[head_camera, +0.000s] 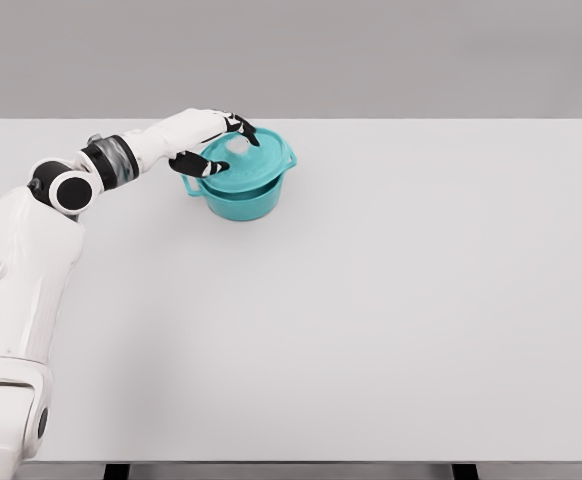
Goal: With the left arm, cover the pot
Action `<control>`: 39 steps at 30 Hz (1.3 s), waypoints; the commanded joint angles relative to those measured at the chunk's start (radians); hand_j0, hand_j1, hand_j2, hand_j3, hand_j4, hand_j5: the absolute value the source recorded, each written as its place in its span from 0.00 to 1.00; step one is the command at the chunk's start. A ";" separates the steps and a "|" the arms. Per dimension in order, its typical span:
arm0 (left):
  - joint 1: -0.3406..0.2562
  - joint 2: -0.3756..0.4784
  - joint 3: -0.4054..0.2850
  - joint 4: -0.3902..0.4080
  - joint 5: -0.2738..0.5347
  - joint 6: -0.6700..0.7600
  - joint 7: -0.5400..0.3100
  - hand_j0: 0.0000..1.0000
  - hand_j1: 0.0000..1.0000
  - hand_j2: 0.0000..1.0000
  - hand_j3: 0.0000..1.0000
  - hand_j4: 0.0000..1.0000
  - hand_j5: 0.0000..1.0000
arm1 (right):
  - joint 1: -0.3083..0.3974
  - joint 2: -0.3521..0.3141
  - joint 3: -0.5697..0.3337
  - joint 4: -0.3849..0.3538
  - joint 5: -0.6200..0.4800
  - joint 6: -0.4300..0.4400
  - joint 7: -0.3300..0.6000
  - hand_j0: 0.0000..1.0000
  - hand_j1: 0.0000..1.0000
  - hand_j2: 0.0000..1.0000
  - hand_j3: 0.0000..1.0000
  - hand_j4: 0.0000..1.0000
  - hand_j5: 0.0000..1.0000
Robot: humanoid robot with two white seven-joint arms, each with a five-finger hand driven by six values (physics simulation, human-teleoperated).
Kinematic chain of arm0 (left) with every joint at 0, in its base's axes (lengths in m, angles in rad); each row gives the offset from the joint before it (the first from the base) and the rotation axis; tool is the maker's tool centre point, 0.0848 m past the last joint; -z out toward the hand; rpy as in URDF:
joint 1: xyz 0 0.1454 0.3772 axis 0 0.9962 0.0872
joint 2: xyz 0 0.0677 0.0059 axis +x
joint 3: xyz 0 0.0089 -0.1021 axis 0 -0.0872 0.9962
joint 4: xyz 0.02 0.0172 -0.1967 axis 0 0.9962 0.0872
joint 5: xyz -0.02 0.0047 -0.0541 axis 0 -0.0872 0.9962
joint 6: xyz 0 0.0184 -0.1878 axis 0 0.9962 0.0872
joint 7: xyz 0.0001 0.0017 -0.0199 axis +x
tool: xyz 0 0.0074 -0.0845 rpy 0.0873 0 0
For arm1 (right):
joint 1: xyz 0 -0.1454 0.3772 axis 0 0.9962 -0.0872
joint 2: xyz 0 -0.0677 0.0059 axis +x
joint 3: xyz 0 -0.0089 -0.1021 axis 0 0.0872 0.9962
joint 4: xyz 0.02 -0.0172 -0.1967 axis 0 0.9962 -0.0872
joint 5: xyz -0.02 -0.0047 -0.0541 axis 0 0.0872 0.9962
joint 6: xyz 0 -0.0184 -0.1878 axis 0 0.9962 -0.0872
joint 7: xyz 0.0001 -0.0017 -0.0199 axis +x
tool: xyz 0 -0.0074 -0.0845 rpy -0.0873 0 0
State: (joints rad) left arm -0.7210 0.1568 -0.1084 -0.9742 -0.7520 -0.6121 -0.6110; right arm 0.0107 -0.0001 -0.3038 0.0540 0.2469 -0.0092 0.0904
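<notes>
One left hand reaches over the teal pot, its dark fingers spread around the lid. The lid sits on the pot, under the palm, on the white table.

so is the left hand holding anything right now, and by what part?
Yes: the left hand holds the teal lid, fingers closed around the pale knob on top. The lid sits tilted on the pot.
</notes>
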 commanded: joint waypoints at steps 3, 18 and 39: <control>0.000 0.001 0.003 -0.006 -0.010 0.001 0.000 0.85 0.85 0.85 0.85 0.85 0.85 | 0.002 0.000 0.000 0.000 0.000 0.000 0.000 1.00 1.00 1.00 1.00 1.00 1.00; -0.002 0.003 0.003 -0.052 -0.009 0.001 0.000 0.90 0.90 0.90 0.90 0.90 0.90 | 0.002 0.000 0.000 0.001 0.000 0.000 0.000 1.00 1.00 1.00 1.00 1.00 1.00; 0.028 0.179 0.027 -0.236 0.008 0.001 0.000 1.00 1.00 1.00 1.00 1.00 1.00 | 0.000 0.000 0.000 0.001 0.000 0.000 0.000 1.00 1.00 1.00 1.00 1.00 1.00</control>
State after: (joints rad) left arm -0.6811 0.2848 -0.0912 -1.1917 -0.7530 -0.6144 -0.6116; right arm 0.0123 -0.0001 -0.3038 0.0544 0.2469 -0.0092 0.0904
